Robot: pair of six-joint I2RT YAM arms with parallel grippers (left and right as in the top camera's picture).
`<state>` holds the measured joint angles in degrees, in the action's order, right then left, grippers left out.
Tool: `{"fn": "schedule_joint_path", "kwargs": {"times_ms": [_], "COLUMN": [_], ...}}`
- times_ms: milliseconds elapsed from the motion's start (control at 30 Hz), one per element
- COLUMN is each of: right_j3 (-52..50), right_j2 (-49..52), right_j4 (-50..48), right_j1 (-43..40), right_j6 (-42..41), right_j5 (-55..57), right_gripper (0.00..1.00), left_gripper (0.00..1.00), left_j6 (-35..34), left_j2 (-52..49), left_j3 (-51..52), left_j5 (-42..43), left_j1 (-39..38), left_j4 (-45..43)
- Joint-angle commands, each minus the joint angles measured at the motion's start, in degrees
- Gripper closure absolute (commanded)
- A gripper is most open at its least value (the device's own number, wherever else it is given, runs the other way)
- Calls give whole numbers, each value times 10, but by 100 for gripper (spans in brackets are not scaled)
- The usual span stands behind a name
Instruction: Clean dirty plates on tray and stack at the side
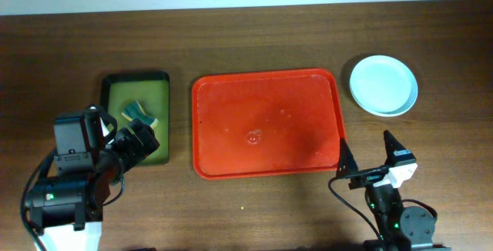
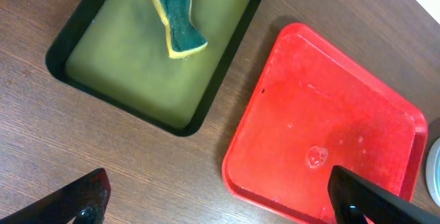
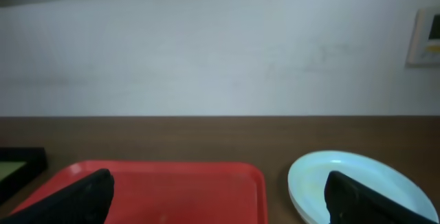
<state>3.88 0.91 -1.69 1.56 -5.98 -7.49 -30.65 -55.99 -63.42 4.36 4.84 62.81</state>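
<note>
Plates (image 1: 384,85) sit stacked on the table (image 1: 254,43) just past the red tray (image 1: 266,81) at its far right corner, tray itself bare of plates, ahead and slightly right of the nearer right fingers (image 1: 344,158), wide open and empty like the left fingers (image 1: 143,137).
</note>
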Motion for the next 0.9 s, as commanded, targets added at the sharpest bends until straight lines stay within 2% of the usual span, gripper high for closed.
{"fn": "schedule_joint_path", "kwargs": {"times_ms": [0,200,333,867], "right_j3": [-36,-36,-36,-36], "right_j2": [-7,-7,-7,-7], "right_j4": [-33,-23,57,60], "right_j1": [-4,-5,-5,-5], "right_j6": [0,2,2,2], "right_j5": [10,30,37,37], "right_gripper": [1,1,1,1], "left_gripper": [1,1,1,0], "left_j6": [1,1,1,1], "left_j2": [0,0,0,0], "left_j3": [3,3,3,3], "left_j5": [6,6,6,6], "left_j1": [2,2,2,2], "left_j4": [-1,-1,-1,-1]}}
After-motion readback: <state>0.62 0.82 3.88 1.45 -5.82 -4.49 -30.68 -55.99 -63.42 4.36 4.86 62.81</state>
